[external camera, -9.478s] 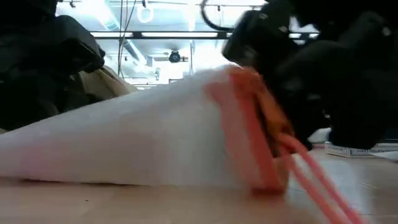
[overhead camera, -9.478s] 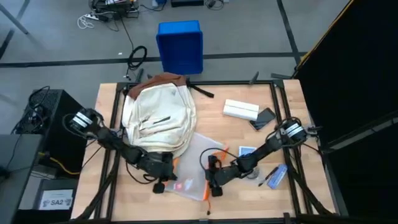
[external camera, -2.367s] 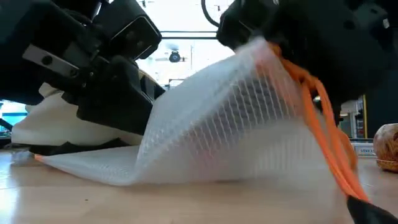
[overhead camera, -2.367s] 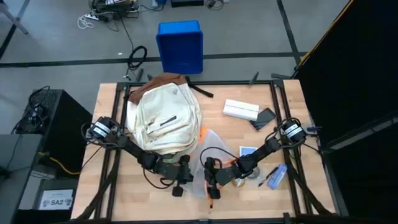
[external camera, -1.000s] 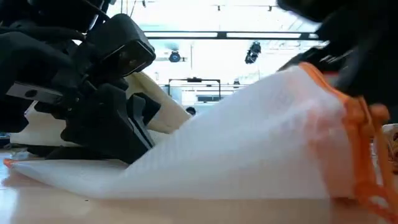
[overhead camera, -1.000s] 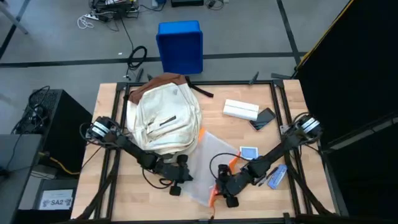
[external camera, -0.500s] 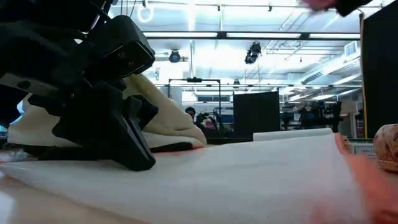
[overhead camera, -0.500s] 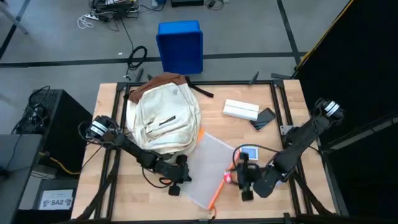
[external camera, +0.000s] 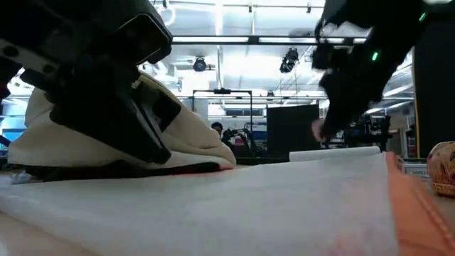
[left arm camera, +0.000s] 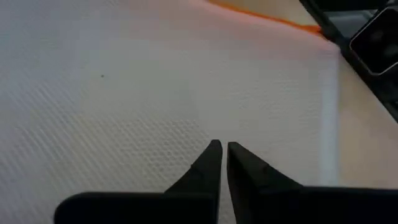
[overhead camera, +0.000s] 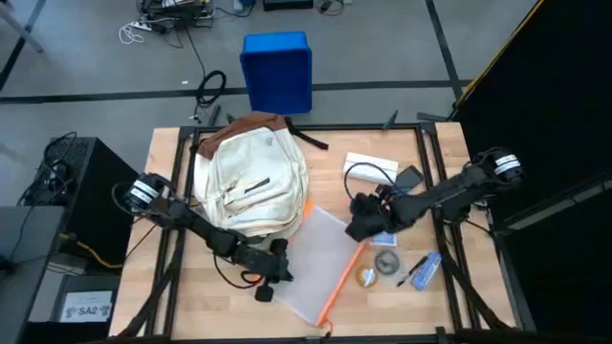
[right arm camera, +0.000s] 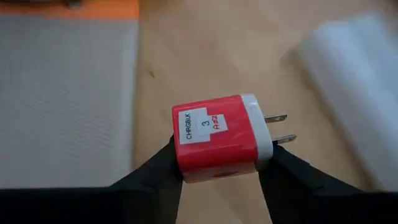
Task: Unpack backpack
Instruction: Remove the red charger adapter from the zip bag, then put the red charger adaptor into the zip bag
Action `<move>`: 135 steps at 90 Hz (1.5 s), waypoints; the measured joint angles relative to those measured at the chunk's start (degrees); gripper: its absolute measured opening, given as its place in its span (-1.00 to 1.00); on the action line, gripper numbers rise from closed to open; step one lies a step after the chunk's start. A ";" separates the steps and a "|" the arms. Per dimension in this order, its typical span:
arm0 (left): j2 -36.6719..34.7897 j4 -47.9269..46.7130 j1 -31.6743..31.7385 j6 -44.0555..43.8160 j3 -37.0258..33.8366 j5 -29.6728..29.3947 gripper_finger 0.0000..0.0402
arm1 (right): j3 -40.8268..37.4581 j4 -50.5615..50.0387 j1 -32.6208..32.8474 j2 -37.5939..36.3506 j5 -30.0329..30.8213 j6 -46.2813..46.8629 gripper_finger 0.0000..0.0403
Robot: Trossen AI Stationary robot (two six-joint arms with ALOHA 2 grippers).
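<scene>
The cream-white backpack [overhead camera: 251,186] lies on its back at the table's far left. A clear mesh pouch [overhead camera: 323,258] with an orange edge [overhead camera: 342,279] lies flat on the table beside it. My left gripper [overhead camera: 273,272] is shut, its tips [left arm camera: 221,149] over the pouch's left part. My right gripper [overhead camera: 359,222] hangs above the pouch's far right corner, shut on a red charger plug [right arm camera: 217,140] with a white prong end. My left gripper's shut tips stand at the pouch's mesh face [left arm camera: 186,124]; I cannot tell whether they touch it. My right gripper pinches the red charger's two opposite sides [right arm camera: 181,163] between its two fingers [right arm camera: 155,177]. The labelled face is up, the prongs [right arm camera: 278,127] point sideways, and the charger is lifted clear of the table.
Right of the pouch lie a white box [overhead camera: 370,168], a dark phone [overhead camera: 408,180], a tape roll [overhead camera: 385,263], a twine ball [overhead camera: 366,277] and a blue pen [overhead camera: 426,269]. A blue bin [overhead camera: 277,72] stands on the floor beyond the far edge.
My right gripper has gone up and toward the far edge with the red charger between its fingers.
</scene>
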 joint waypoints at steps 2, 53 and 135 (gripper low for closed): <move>-0.03 0.07 0.02 0.30 0.00 -0.09 -1.00 | -1.05 1.57 -1.08 0.01 -1.42 -1.01 -0.21; -0.59 6.19 0.04 4.43 0.14 -2.37 -0.36 | -3.32 15.23 -11.30 -0.52 -20.04 -16.19 -0.12; -15.49 -3.08 0.08 12.18 0.20 -8.95 -0.31 | 9.80 17.71 -6.85 -0.48 -20.70 -26.27 0.20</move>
